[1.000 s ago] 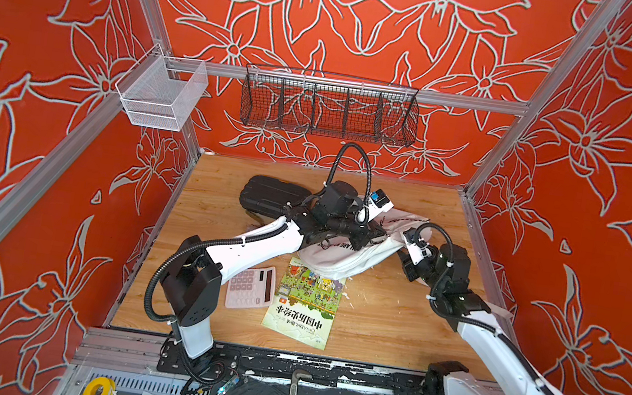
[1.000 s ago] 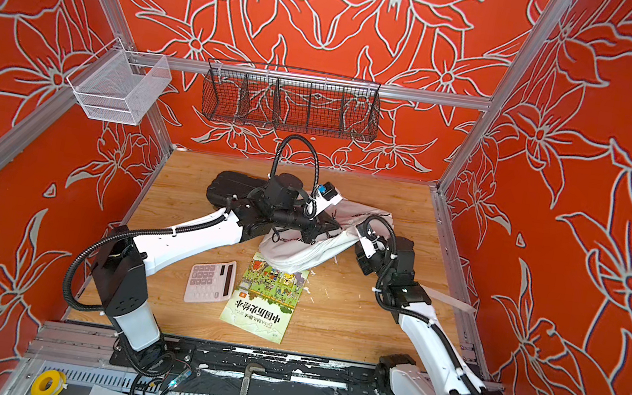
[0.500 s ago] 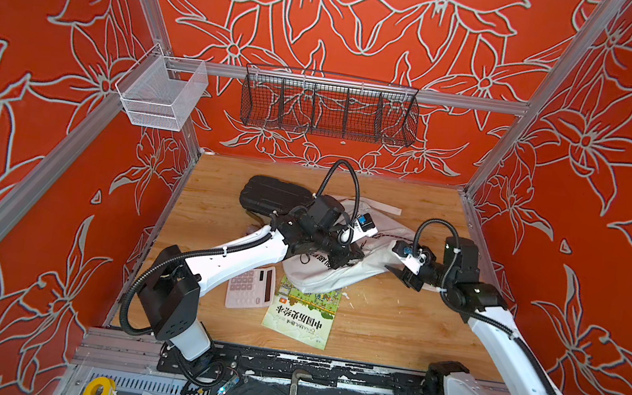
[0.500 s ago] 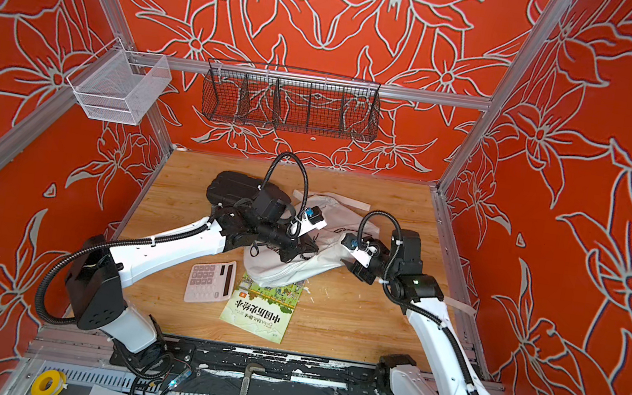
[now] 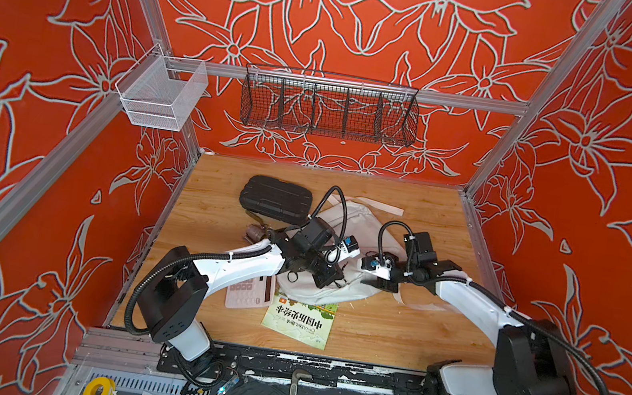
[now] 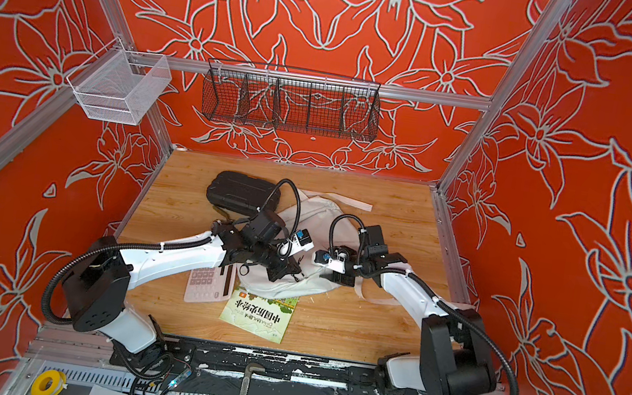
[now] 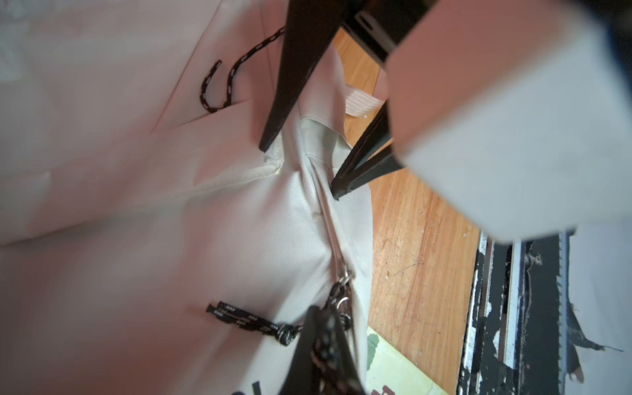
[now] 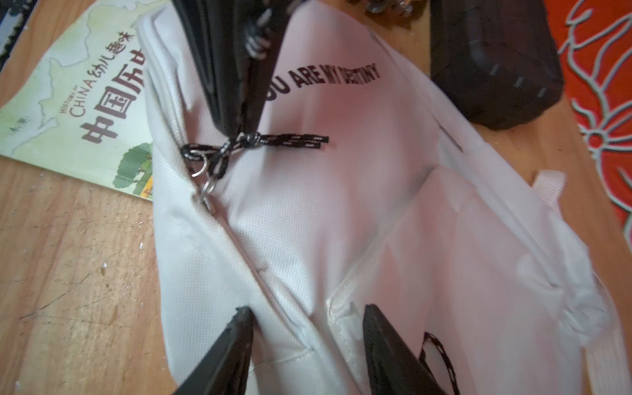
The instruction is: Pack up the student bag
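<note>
1. The left claw is clamped shut on the black cord zipper pull. Over the last second it has dragged the pull toward the near edge of the surface.
2. The student bag came along with it. It now lies mid-surface, with its lower edge over the history book and the black case just behind.
3. The right claw has dropped onto the bag. Its jaws are open astride the zipper seam and have nothing pinched.
4. Likely step: unzipping, with the right claw about to pin the fabric. The book and the calculator are still outside the bag, so nothing looks packed yet.
</note>
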### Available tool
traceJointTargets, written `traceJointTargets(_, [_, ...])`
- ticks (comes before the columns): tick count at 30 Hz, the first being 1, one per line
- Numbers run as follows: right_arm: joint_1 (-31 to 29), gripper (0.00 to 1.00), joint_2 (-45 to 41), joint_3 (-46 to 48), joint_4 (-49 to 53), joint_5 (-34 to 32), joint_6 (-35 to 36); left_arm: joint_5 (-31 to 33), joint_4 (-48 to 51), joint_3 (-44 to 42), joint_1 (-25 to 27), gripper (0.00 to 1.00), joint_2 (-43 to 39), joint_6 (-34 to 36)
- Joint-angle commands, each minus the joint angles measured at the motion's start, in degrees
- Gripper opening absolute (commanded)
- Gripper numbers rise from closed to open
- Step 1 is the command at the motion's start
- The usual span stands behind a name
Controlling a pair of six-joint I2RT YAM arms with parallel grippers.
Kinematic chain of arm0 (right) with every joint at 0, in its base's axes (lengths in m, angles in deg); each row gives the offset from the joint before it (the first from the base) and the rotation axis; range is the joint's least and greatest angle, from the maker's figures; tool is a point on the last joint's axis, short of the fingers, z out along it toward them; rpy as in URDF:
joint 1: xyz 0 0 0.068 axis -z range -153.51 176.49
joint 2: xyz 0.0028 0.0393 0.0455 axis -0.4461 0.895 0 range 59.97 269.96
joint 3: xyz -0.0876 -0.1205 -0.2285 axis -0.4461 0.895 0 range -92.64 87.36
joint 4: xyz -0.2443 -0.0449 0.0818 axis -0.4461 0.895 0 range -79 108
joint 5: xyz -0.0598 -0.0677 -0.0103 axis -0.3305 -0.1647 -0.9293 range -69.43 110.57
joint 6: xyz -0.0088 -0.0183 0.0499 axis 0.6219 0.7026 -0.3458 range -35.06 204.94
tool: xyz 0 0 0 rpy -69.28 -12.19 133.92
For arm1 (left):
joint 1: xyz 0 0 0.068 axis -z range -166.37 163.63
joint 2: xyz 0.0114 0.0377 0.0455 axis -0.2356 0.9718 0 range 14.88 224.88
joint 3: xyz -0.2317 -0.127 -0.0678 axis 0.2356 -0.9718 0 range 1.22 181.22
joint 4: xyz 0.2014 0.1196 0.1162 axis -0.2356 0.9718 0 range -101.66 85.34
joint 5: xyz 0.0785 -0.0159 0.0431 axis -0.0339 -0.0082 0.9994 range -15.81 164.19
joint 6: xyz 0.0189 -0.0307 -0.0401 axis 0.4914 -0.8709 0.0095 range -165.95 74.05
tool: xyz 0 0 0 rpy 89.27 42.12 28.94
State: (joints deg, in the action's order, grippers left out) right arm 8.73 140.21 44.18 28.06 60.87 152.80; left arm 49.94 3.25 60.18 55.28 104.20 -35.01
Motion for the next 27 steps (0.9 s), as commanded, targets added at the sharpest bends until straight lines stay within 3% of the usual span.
traceJointTargets(1, [-0.7, 0.52, 2.74, -0.01, -1.15, 5.7, 6.75, 2.83, -6.44, -2.88, -0.16, 0.0, -2.74, -1.93])
traceJointTargets(5, [-2.5, 0.46, 6.36, 0.28, -1.18, 6.07, 9.13, 3.74, -9.09, -4.75, -0.11, 0.0, -2.59, -3.24])
traceJointTargets(8, [-4.88, 0.41, 8.21, 1.5, -4.41, 1.9, 8.4, 3.13, -9.79, -5.15, -0.16, 0.0, -2.3, -4.37])
traceJointTargets(12, [-5.6, 0.43, 6.98, 3.71, -9.23, 0.64, 7.18, 2.21, -10.7, -5.5, -0.16, 0.0, -2.03, -5.51])
traceJointTargets(20, [-6.32, 0.41, 6.63, 3.13, -13.46, 3.71, 6.67, 2.17, -10.52, -5.4, -0.16, 0.0, -2.13, -5.93])
traceJointTargets(27, [-6.61, 0.36, 7.65, -1.33, -6.32, 9.47, 9.09, 4.49, -10.92, -4.85, -0.16, 0.0, -4.95, -5.54])
